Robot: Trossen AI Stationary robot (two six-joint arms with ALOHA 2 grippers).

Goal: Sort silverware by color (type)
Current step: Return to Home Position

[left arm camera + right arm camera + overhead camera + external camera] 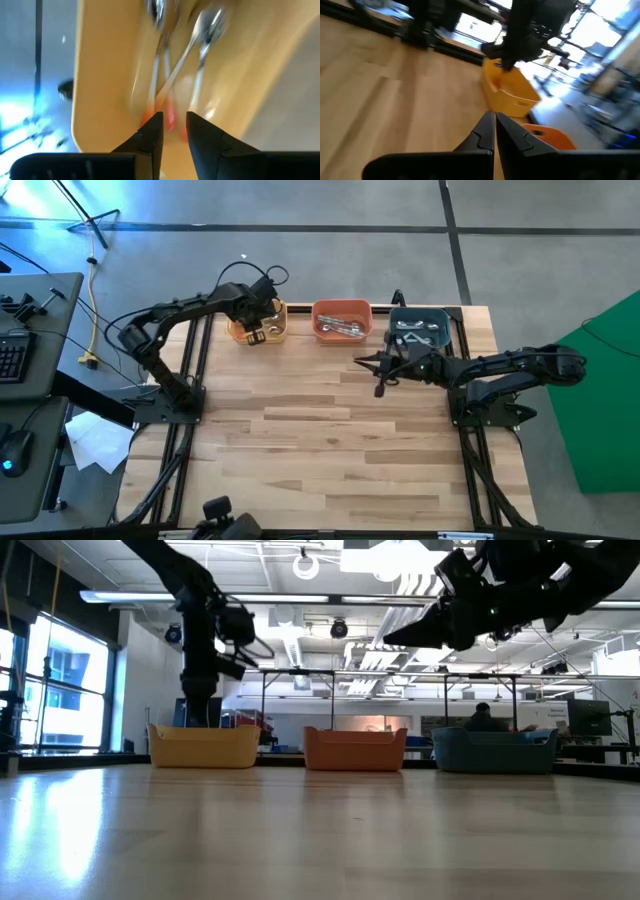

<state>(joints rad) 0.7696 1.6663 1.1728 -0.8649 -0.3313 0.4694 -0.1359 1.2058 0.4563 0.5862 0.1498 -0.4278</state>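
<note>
Wood-plank table (330, 430) | R gripper (495, 122) raised just in front of dark teal rectangular plastic bin (495, 752), fingers clenched, empty | back row, w/ teal: yellow plastic bin (203, 747), orange plastic bin (355, 750) | silver-handled metal spoons (340, 328) in orange bin; pale spoons (412, 330) in teal; orange-red-handled spoons (200, 30) in yellow | L gripper (174, 117) over those, fingers slightly parted, released.

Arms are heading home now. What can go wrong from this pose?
1. Left end effector sits nearly closed, down in the yellow bin, just above the orange-handled spoons; a sideways retreat might catch the wall and drag the bin.
2. Right end effector, shut, hangs by the front corner of the teal bin; a low swing might clip its rim.
</note>
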